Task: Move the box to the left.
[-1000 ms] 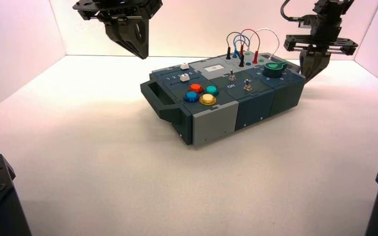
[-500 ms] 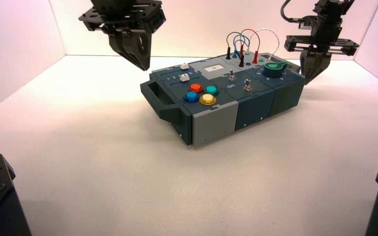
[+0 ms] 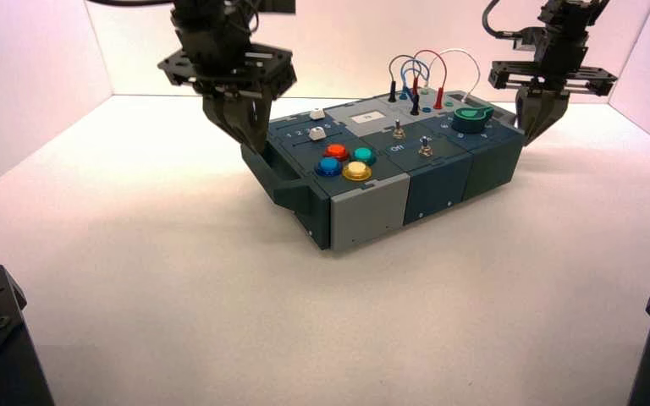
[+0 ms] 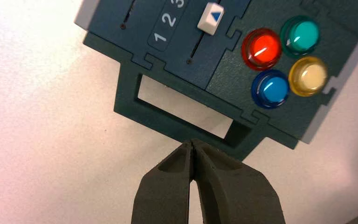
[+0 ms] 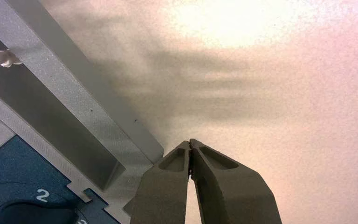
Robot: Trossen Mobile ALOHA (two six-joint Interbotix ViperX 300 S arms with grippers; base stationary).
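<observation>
Dark teal and grey panels make up the box point(image 3: 371, 211), which sits askew near the middle of the tabletop point(image 3: 178, 296), toward the back, its handle point(image 3: 292, 196) at the left end. My left tool point(image 3: 260, 150) is at that handle, closed tip to tip, with nothing gripped; whether it touches the outer bar, I cannot tell. My right tool point(image 3: 529, 139) is at the opposite end, by the corner near the green knob point(image 3: 471, 120), also pinched closed and empty – contact there I can't make out either. I judge this as lining up for the shift left, with the right tool likely to push. That could go wrong: force on one corner might swing the box round rather than slide it, and my left tool could block its path if it stays planted against the handle. Too high a push might let the tips ride up over the edge and knock the knob. Counting outward, I have four round buttons – one red point(image 3: 336, 151), one green point(image 3: 364, 156), one blue point(image 3: 328, 167), one yellow point(image 3: 357, 171) – two white slider caps point(image 3: 317, 134), two toggle switches point(image 3: 426, 147) and one knob. The looping wires point(image 3: 445, 68) cross too much for me to give a sure number.
</observation>
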